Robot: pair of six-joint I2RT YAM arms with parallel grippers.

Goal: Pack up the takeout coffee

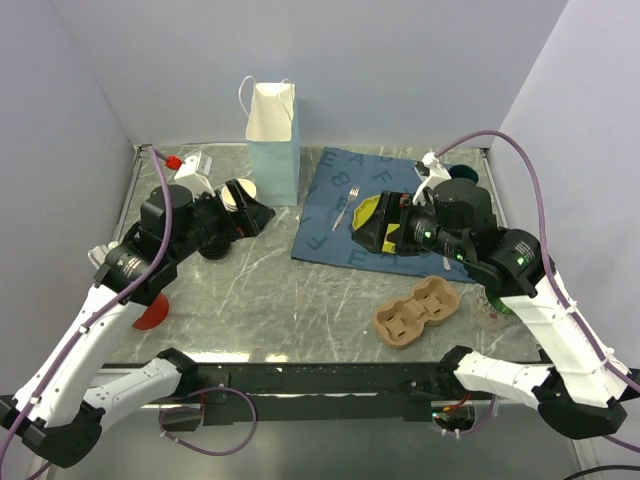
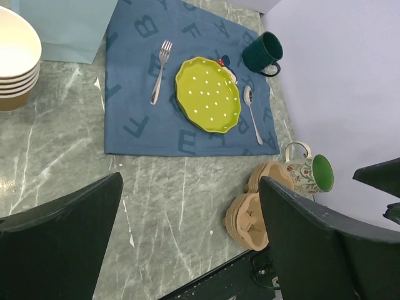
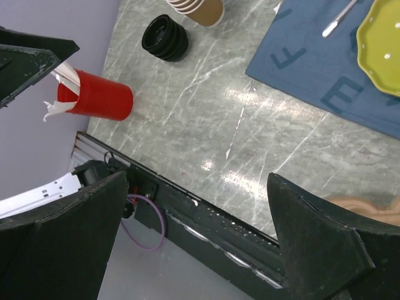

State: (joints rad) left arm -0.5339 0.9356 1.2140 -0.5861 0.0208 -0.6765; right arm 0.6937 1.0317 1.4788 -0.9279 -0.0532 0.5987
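On the left half of the table (image 1: 260,285), beside the stack of lidless cups (image 2: 15,59), my left tool (image 2: 190,181) hangs with its fingers spread wide and nothing between them. The right tool (image 3: 199,178) is just as wide open and just as empty, poised over the yellow plate (image 1: 366,210) on the lettered blue placemat (image 1: 325,215). I cannot find the takeout coffee: no brown cup wearing a black lid shows in any of my three views (it may sit under one of the arms, which cover a fair part of the overhead view). What I do see is the cup stack and, near it, a stack of black lids (image 3: 164,37). The likely destinations are plain enough: a cardboard cup carrier (image 1: 415,312) near the front right and a pale paper bag (image 1: 272,140) standing upright at the back. I judge the job to be at its very start, with nothing gripped and nothing packed. The next move, as I read it, calls for locating the lidded cup first. After that I would bring one open tool around its body below the lid, close gently so the paper wall does not buckle, and keep it upright on the way to carrier or bag.
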